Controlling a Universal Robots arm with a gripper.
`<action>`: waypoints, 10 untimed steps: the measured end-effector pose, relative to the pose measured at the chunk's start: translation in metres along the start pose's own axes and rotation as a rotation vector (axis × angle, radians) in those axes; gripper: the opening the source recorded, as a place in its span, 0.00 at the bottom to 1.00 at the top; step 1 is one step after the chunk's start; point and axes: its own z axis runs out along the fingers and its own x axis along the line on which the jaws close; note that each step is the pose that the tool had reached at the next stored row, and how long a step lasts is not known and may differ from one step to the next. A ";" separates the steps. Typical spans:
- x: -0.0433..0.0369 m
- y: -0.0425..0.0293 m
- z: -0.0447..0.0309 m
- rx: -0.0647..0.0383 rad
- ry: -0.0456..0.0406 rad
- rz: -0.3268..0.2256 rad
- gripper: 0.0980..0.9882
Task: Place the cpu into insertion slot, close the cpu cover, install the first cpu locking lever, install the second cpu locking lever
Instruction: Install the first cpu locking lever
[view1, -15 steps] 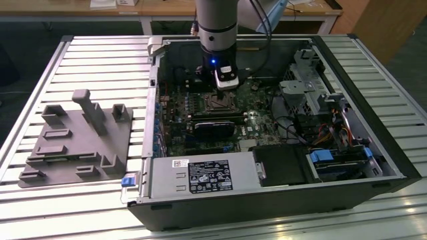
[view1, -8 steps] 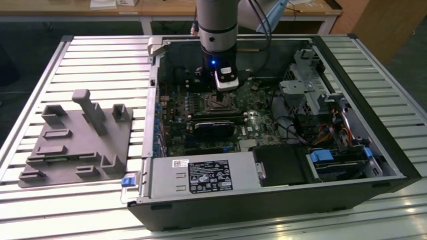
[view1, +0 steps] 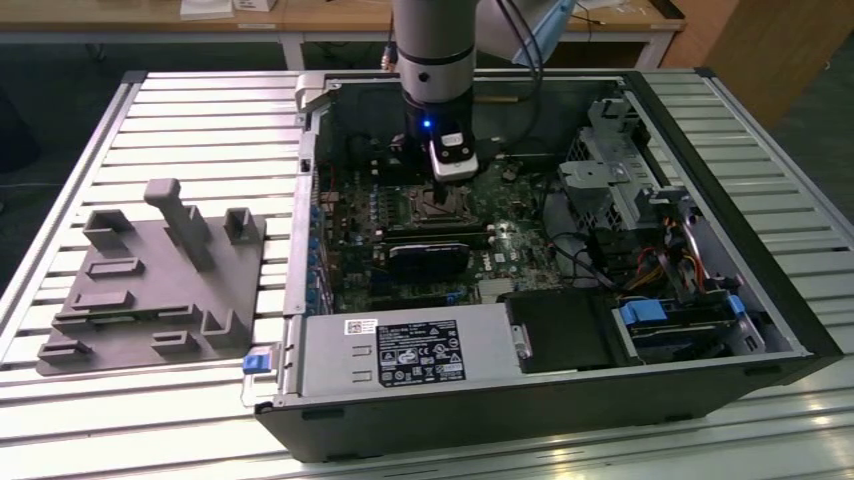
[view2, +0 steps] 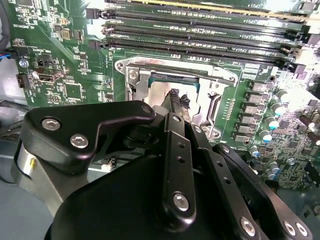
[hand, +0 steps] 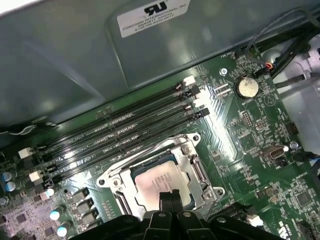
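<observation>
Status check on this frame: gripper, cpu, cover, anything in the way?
Gripper shut, tips over the cpu. Cpu seated in insertion slot, cpu cover down around it. Nothing in the way.

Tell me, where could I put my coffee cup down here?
The slatted table is bare beyond the grey fixture block, towards the exterior view's left and far edge. Inside the computer case it's crowded: boards, cables, drives, and the gripper just above the cpu.

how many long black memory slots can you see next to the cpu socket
4 long black memory slots, lying parallel, side by side, between the insertion slot and the case wall. Both their ends are in frame.
</observation>
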 end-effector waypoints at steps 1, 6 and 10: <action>-0.0001 0.0001 -0.0011 0.001 -0.0007 0.000 0.01; -0.0006 0.0005 -0.0075 0.004 -0.0020 0.000 0.01; -0.0014 0.0010 -0.0158 0.004 -0.0020 0.000 0.01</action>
